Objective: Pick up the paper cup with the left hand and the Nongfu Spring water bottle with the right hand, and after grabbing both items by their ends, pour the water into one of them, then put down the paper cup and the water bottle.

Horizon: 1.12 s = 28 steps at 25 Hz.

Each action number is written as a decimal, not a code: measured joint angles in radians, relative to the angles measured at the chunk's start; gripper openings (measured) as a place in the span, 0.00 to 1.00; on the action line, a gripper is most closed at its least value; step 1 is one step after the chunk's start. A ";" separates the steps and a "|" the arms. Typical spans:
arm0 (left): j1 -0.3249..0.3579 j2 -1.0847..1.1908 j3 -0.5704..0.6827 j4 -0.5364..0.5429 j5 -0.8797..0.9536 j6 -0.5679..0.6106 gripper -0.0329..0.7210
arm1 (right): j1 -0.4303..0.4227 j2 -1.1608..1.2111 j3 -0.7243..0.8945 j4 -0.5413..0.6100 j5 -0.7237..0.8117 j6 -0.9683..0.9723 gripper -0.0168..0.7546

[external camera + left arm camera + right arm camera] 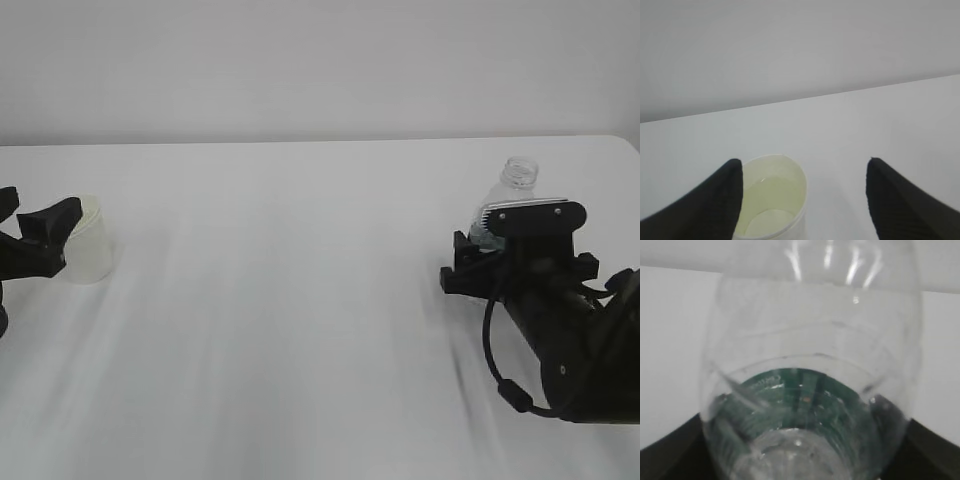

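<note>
On your far left, the cup (92,252) stands upright on the counter (300,330) near its left edge, and the left tool (802,200) has its jaws spread wide; in the wrist view the cup sits just inside the left finger (715,200), with a clear gap to the right one, so nothing is gripped yet. Judge that cup as light and easily crushed: its thin wall will buckle, so take it around the body below the rolled rim, gently, and centre it between the jaws first. It looks empty, but keep it level. Well apart, on your right, the bottle (505,200) stands upright with no cap, and the right tool (515,262) is open with its jaws either side of the labelled body, not clamped. The ribbed plastic is likely soft and slick, and the water (805,450) makes it bottom-heavy; squeeze too hard and it may spurt from the open neck.
</note>
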 joint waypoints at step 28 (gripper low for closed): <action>0.000 -0.040 0.000 -0.015 0.000 0.000 0.76 | 0.000 -0.169 0.262 -0.021 -0.011 0.072 0.79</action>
